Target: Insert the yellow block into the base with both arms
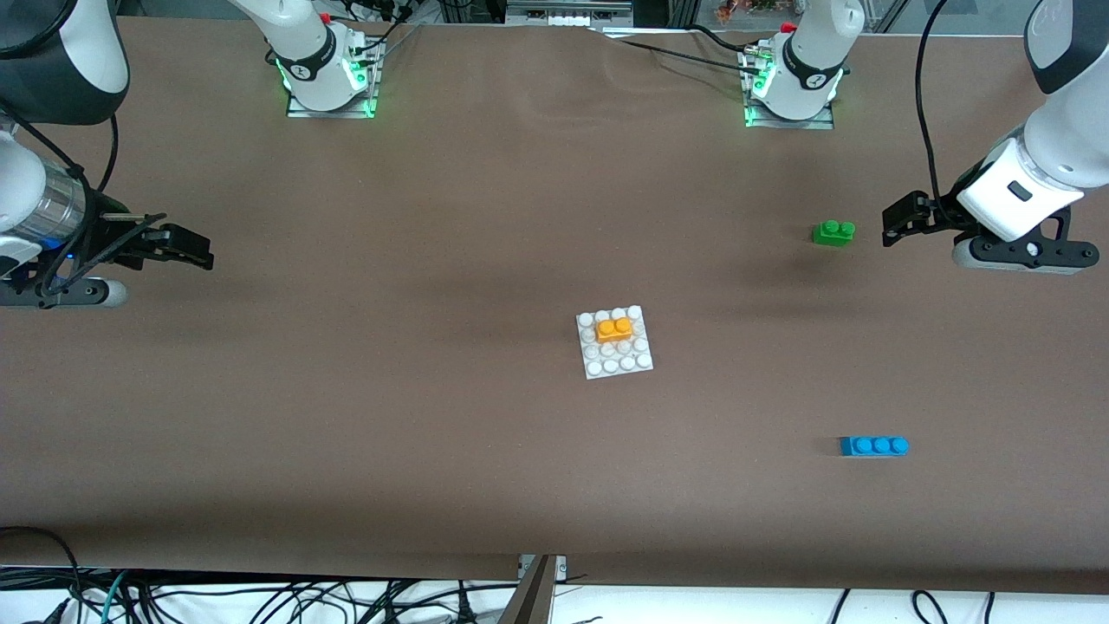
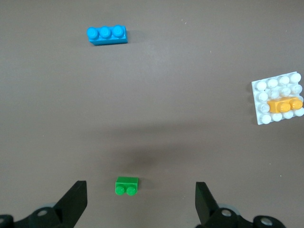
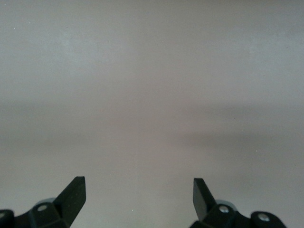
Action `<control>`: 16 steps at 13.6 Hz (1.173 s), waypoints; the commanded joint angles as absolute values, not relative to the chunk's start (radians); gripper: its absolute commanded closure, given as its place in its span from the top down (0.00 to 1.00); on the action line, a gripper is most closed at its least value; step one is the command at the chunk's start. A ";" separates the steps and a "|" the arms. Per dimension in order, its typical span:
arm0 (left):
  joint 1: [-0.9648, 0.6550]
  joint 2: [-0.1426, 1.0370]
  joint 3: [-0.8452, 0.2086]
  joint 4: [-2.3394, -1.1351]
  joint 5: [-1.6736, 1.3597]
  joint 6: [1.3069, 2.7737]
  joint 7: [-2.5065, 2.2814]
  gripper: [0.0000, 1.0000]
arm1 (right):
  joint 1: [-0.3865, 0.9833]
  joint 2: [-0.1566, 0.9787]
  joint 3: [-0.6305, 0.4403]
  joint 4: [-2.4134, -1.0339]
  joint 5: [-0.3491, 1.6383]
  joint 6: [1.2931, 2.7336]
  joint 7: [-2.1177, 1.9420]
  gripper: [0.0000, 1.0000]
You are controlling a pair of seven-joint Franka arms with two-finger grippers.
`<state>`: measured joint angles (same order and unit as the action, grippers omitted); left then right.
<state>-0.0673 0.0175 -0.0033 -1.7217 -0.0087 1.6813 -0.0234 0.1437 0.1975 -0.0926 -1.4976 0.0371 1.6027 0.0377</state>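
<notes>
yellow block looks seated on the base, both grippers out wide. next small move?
Probably none beyond holding both arms parked. The yellow block sits on the base, level among its studs. The left gripper hangs open beside the green brick; the right gripper is open over bare table.

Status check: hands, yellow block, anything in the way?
Both hands open, empty: left hand by green brick, right hand at its end. Yellow block on base. Nothing obstructing.
</notes>
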 commanded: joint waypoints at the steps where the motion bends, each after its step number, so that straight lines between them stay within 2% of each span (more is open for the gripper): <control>1: -0.066 0.066 -0.002 -1.634 0.002 1.617 -0.002 1.00 | 0.138 0.187 -0.087 -1.493 0.035 1.583 0.029 1.00; 16: -0.041 0.078 -0.002 -1.617 0.000 1.611 0.006 1.00 | 0.138 0.186 -0.084 -1.493 0.035 1.583 0.028 1.00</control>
